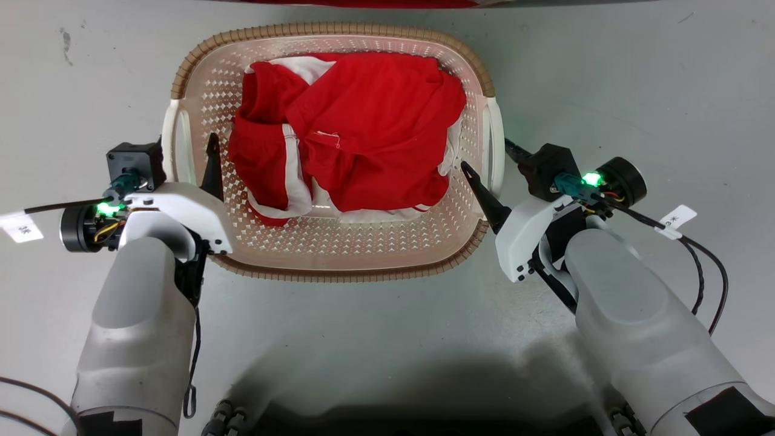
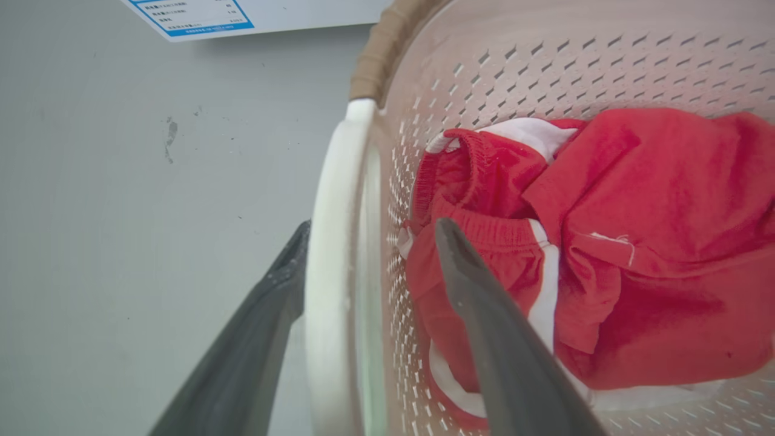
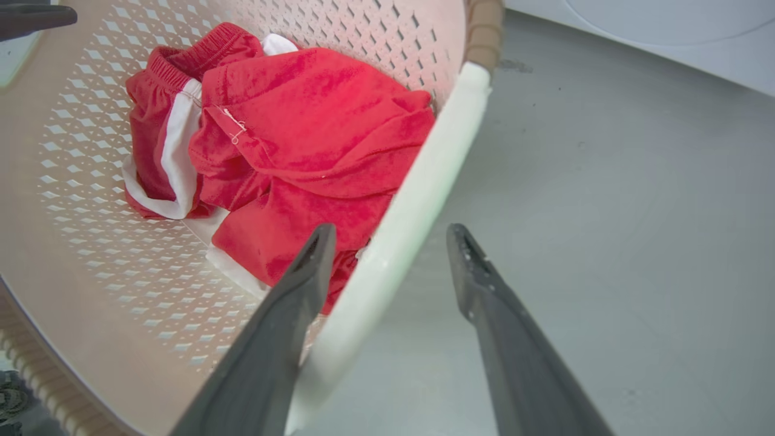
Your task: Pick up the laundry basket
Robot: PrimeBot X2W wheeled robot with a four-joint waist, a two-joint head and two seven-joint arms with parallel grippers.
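The laundry basket (image 1: 330, 257) is cream with perforated sides and a brown woven-look rim, and it sits on the grey floor straight ahead. Red and white clothes (image 1: 351, 133) lie inside it. My left gripper (image 1: 194, 151) is open, straddling the white left handle (image 2: 330, 254): one finger is outside the basket, the other inside next to the clothes. In the same way my right gripper (image 1: 487, 154) is open around the white right handle (image 3: 418, 200), with a gap showing between the outer finger and the handle.
A white appliance panel with a blue-edged label (image 2: 194, 15) stands beyond the basket's left side. A pale rounded surface (image 3: 666, 36) lies past the right side. Black cables (image 1: 702, 266) hang off my right wrist. Grey floor surrounds the basket.
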